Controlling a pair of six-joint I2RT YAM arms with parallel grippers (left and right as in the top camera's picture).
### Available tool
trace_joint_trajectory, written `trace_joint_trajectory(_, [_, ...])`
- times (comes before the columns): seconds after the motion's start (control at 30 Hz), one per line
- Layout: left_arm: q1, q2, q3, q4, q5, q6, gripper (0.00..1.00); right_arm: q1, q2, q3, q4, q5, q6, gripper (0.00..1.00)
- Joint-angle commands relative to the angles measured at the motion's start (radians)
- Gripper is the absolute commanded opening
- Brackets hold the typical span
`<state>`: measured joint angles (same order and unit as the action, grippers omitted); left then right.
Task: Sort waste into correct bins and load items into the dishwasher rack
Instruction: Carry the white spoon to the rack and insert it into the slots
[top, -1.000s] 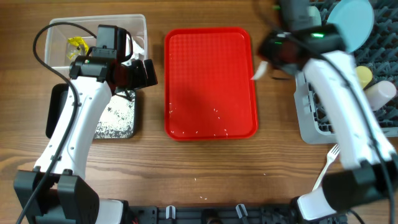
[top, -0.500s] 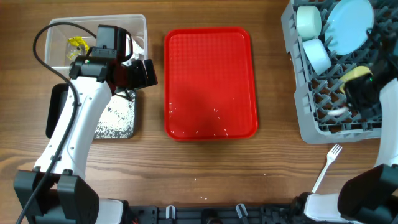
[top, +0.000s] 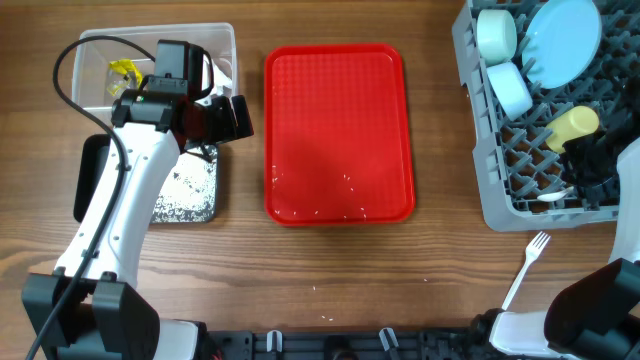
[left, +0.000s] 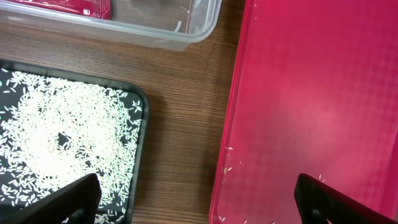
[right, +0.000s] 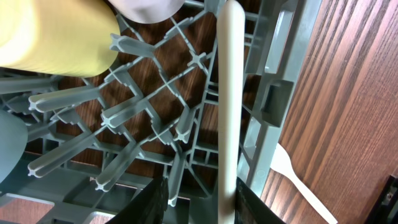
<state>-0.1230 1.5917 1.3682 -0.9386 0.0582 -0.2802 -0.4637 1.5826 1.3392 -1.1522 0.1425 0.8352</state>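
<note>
The grey dishwasher rack (top: 495, 205) holds two light-blue bowls (top: 495, 32), a plate (top: 565, 38) and a yellow cup (top: 572, 124). My right gripper (top: 585, 165) hangs over its front left part. In the right wrist view its jaws (right: 202, 199) are slightly open. The white spoon (right: 227, 93) stands between them against the right finger and lies in the rack (right: 280, 93). The white fork (top: 528, 262) lies on the table in front. My left gripper (left: 196, 199) is wide open and empty, between the rice-filled black tray (left: 142, 124) and the red tray (left: 311, 93).
The clear tub (top: 225, 40) at the back left holds a yellow wrapper (top: 123, 72) and a red wrapper (left: 62, 6). A few rice grains lie on the red tray (top: 320, 205) and on the table (top: 320, 290). A pale pink cup (right: 149, 6) stands beside the yellow cup (right: 56, 31).
My right arm swung from the red tray's right edge over to the rack's front left part, bringing the white spoon into the rack. The left arm has not moved.
</note>
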Motion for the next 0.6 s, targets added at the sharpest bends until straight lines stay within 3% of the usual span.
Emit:
trace_joint_trajectory(0.0, [0.003, 0.006, 0.005, 0.002, 0.011, -0.013, 1.0, -0.002, -0.01, -0.004, -0.001, 0.006, 0.002, 0.54])
trace_joint_trajectory(0.07, [0.003, 0.006, 0.005, 0.002, 0.011, -0.013, 1.0, -0.002, -0.01, -0.004, 0.0, 0.006, 0.002, 0.79])
trace_joint_trajectory(0.1, [0.003, 0.006, 0.005, 0.002, 0.011, -0.013, 1.0, -0.002, -0.01, -0.004, 0.0, 0.006, 0.001, 0.87])
trace_joint_trajectory(0.37, [0.003, 0.006, 0.005, 0.002, 0.011, -0.013, 1.0, -0.002, -0.01, -0.004, 0.008, 0.001, -0.037, 0.89])
trace_joint_trajectory(0.57, [0.003, 0.006, 0.005, 0.002, 0.011, -0.013, 1.0, -0.002, -0.012, -0.004, 0.018, -0.143, -0.227, 0.89])
